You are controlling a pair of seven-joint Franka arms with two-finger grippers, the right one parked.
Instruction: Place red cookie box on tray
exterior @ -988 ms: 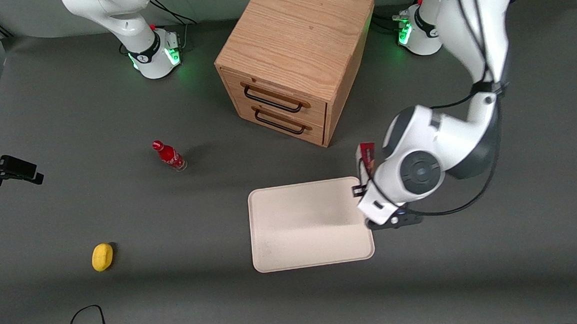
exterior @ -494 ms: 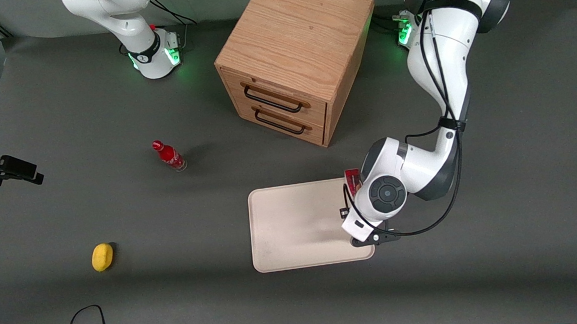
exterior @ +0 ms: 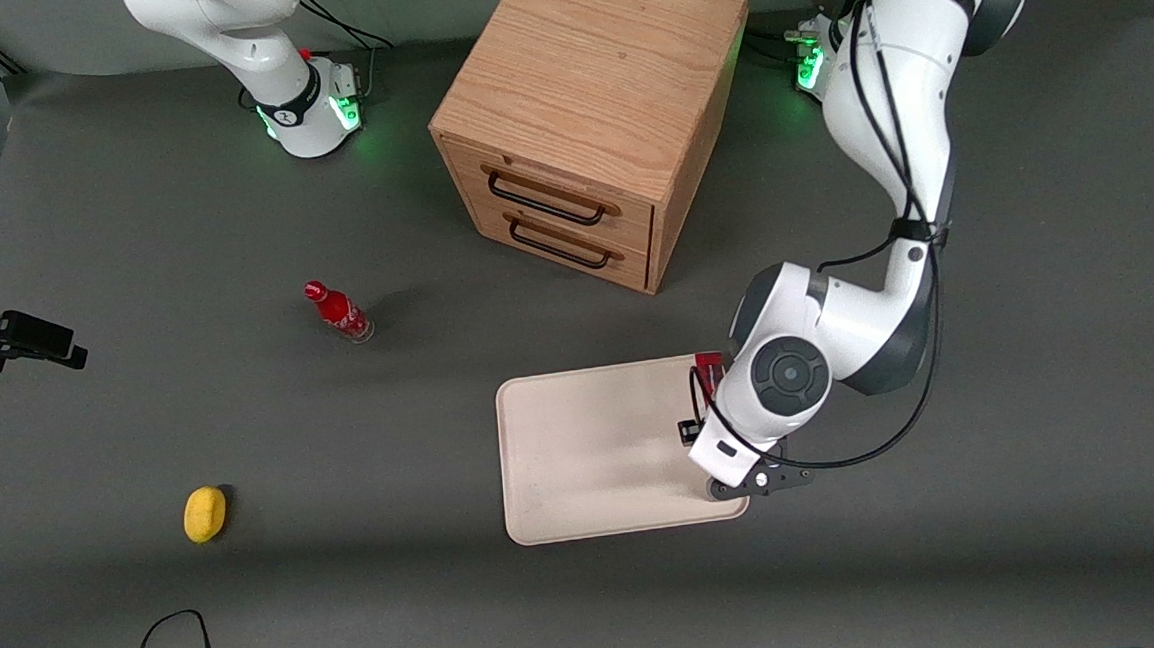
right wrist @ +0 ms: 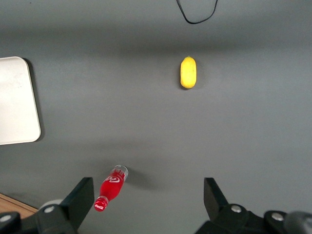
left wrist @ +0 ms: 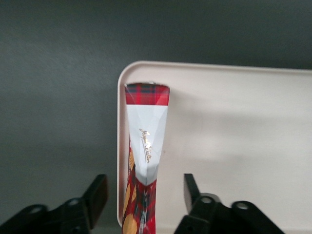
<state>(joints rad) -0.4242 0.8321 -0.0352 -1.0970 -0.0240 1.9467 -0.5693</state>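
Observation:
The red cookie box (left wrist: 145,161) stands edge-on as a narrow red-and-white strip on the cream-pink tray (left wrist: 234,146), just inside the rim at the working arm's end. My left gripper (left wrist: 144,178) straddles the box and is open, with a clear gap between each black finger and the carton. In the front view only the box's red end (exterior: 708,366) shows, beside the white wrist. That wrist hangs over the right edge of the tray (exterior: 584,444) and hides the fingers.
A wooden drawer chest (exterior: 584,113) stands farther from the front camera than the tray. A small red bottle (exterior: 339,311) and a yellow object (exterior: 205,514) lie toward the parked arm's end. A black cable (exterior: 166,640) loops near the front edge.
The arm carried the box from just outside the tray's rim to over the tray, then shifted slightly. The box's red end now sits lower against the tray.

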